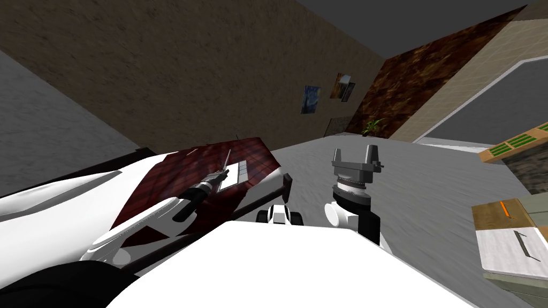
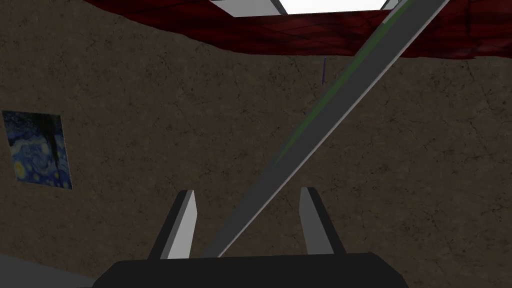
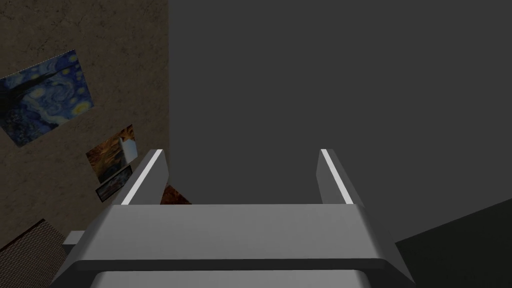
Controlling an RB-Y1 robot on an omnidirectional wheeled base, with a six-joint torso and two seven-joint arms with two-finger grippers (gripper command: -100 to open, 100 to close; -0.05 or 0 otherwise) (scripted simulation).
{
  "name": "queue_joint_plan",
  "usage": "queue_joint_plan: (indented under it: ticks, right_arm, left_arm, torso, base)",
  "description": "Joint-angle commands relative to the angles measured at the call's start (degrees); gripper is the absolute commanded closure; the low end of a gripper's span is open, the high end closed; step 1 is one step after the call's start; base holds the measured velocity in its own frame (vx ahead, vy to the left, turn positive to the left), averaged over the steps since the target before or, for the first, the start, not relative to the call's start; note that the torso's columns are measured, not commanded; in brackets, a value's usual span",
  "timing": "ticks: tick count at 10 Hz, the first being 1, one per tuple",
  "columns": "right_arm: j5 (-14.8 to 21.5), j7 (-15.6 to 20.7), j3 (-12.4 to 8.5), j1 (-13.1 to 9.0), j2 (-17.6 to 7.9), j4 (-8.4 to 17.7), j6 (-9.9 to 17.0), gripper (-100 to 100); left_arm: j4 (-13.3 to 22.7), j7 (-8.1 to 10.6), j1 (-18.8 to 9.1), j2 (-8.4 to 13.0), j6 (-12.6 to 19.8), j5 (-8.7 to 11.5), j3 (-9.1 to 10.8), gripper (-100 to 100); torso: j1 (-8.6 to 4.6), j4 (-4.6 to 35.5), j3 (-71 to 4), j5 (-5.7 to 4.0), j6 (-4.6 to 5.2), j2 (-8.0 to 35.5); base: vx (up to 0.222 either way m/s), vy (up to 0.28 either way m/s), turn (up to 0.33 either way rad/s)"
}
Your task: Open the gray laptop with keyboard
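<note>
The laptop [image 1: 239, 174] lies on a dark red table [image 1: 257, 152], its light base with keys facing up and its thin lid standing as a narrow line above it. My left gripper [image 1: 225, 172] reaches in at the lid's edge. In the left wrist view the grey lid [image 2: 320, 115] runs slantwise between the fingers of my left gripper [image 2: 247, 192], which stand open with a gap on each side of it. Beyond it show the table [image 2: 300, 35] and the laptop's pale base [image 2: 300, 5]. My right gripper [image 1: 356, 155] is held up over the floor, open with nothing in it [image 3: 242, 152].
A white rounded piece of furniture [image 1: 53, 198] lies close on the left beside the table. Light wooden cabinets [image 1: 514, 235] stand at the right. A potted plant [image 1: 371, 127] is far off by the brown wall. Grey floor spreads between.
</note>
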Motion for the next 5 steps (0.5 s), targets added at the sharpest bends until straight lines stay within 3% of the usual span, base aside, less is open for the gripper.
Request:
queue_joint_plan:
  ticks: [1, 5]
  right_arm:
    - [0.0, 0.0, 0.01, -0.01, 0.01, 0.01, 0.01, 0]
    - [0.0, 0.0, 0.0, 0.0, 0.0, 0.0, 0.0, 0]
  left_arm:
    - [4.09, -2.75, 0.14, 0.17, 0.01, -2.64, -1.41, 100]
    - [8.18, -5.51, 0.29, 0.35, 0.01, -5.28, -2.82, 100]
  torso:
    - [0.05, -0.11, 0.03, 0.1, 0.0, -0.08]
    - [-0.03, -0.06, -0.12, -0.01, -0.03, -0.19]
  base:
    - [0.024, -0.132, -0.095]
    - [0.021, -0.094, -0.046]
